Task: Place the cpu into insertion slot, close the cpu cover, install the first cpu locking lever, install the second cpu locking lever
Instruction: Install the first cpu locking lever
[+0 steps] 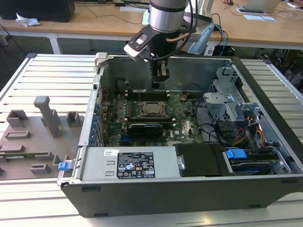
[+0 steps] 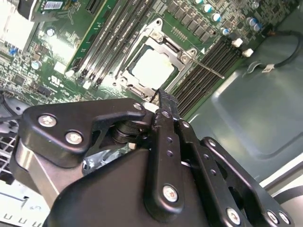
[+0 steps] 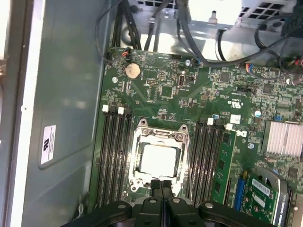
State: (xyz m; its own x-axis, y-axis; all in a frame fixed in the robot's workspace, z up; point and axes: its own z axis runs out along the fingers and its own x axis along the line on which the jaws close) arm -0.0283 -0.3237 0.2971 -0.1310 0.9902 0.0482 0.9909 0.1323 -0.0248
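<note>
Desk [image 1: 52,75]: pale metal top of parallel slats running across the exterior view, its bare stretches at both sides, with grey moulded holders [image 1: 33,137] grouped at the exterior view's left. Wooden tables [image 1: 94,23]: light brown tops on white frames, ranged behind the desk along the back of the scene, bearing a black box [image 1: 38,9] and a crumpled white scrap [image 1: 26,20] at the exterior view's left and papers [image 1: 259,17] at its right. Floor [image 1: 12,52]: dark, seen between desk and tables; light even and bright, with a soft sheen on the slats.
</note>
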